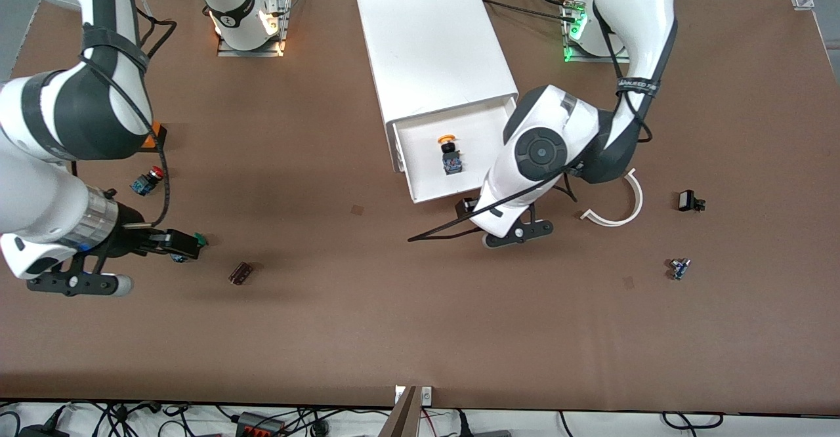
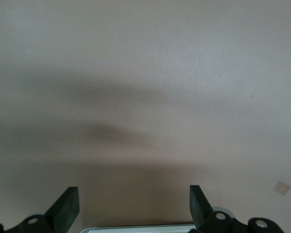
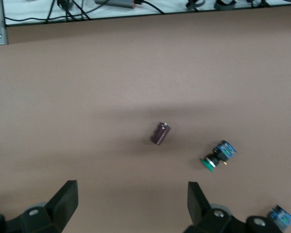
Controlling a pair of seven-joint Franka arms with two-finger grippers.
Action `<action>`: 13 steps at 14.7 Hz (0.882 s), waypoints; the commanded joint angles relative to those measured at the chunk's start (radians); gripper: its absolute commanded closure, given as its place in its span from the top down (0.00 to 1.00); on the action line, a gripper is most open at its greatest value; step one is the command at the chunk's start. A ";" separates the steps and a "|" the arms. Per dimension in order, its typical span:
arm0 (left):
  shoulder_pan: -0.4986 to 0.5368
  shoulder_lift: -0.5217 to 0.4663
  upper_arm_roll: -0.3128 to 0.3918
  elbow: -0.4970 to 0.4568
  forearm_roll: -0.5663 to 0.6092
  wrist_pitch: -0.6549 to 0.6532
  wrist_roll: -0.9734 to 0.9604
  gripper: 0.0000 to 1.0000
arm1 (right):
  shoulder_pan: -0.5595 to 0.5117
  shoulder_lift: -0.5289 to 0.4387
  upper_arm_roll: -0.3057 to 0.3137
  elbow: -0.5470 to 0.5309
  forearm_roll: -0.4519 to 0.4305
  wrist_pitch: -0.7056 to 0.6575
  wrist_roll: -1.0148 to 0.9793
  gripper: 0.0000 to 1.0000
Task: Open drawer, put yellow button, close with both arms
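1. Yellow button [image 1: 447, 140] lies inside the pulled-out drawer [image 1: 420, 191], so only closing remains.
2. Left gripper [image 2: 134, 206], fingers apart and empty, sits at the drawer front, placed to push.
3. Right gripper [image 3: 131, 206], fingers apart and empty, moves over the worktop [image 1: 367, 306] near the green button [image 3: 217, 155].

No legible text on anything.

Even overhead light, soft shadows, perhaps slightly hazy wrist views.
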 commanded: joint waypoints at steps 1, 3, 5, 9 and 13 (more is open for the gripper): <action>-0.024 -0.052 0.004 -0.077 0.008 0.018 -0.024 1.00 | -0.049 -0.037 0.015 -0.003 -0.010 -0.041 -0.015 1.00; -0.041 -0.090 -0.001 -0.130 0.005 0.016 -0.025 1.00 | -0.074 -0.053 0.015 -0.003 -0.011 -0.084 -0.021 1.00; -0.048 -0.115 -0.018 -0.176 -0.003 0.016 -0.027 1.00 | -0.110 -0.099 0.016 -0.032 -0.011 -0.101 -0.024 1.00; -0.048 -0.135 -0.067 -0.225 -0.004 0.013 -0.065 1.00 | -0.166 -0.280 0.021 -0.223 -0.034 -0.090 -0.115 1.00; -0.043 -0.166 -0.117 -0.288 -0.004 0.013 -0.085 1.00 | -0.207 -0.335 0.093 -0.270 -0.128 -0.089 -0.138 1.00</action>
